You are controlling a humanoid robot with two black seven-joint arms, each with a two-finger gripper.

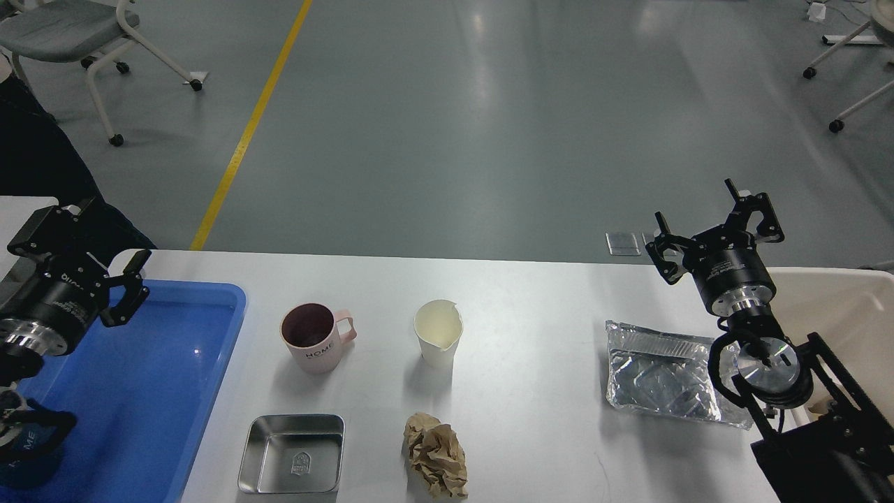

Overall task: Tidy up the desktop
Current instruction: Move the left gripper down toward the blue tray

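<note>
The desktop stretches across the lower half of the head view, white and wide, with grey floor beyond its far edge. On it I count five loose things: one pink mug marked HOME, upright with its handle to the right; one white paper cup, upright, its rim dented, standing apart to the right of the mug; one shallow steel tray near the front edge, below the mug; one crumpled ball of brown paper beside that tray, below the cup; and one clear plastic bag lying flat toward the right. There are two containers at the ends: one blue tray on the left and one cream-white bin at the right edge. Two arms, two grippers. The left gripper hangs over the far corner of the blue tray, fingers spread apart, holding nothing. The right gripper is raised above the table's far right edge, beyond the bag, its fingers also parted and empty.
</note>
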